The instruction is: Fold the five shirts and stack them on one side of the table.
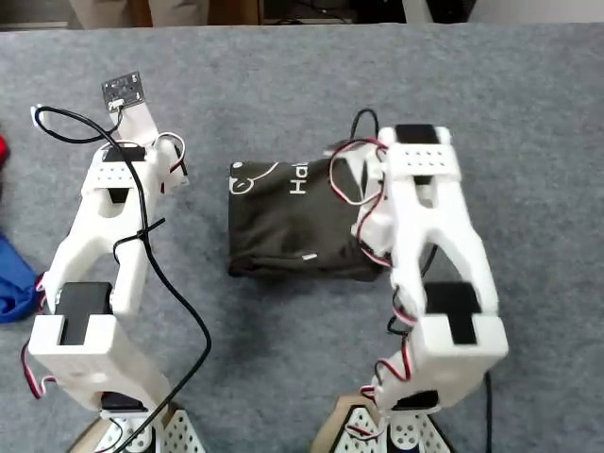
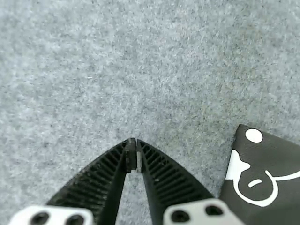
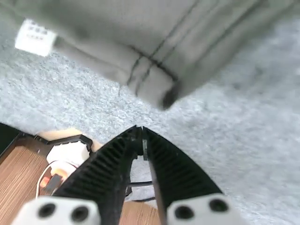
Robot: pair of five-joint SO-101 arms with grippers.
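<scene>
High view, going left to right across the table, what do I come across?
Blue cloth at the edge → left arm → black shirt → right arm.

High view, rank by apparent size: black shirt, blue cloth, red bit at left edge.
1. black shirt
2. blue cloth, cropped by the edge
3. red bit, also cropped; true sizes unsure

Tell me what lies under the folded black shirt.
Grey table cover shows around the black shirt. Anything beneath is hidden by the cloth, and the right arm covers one edge.
</scene>
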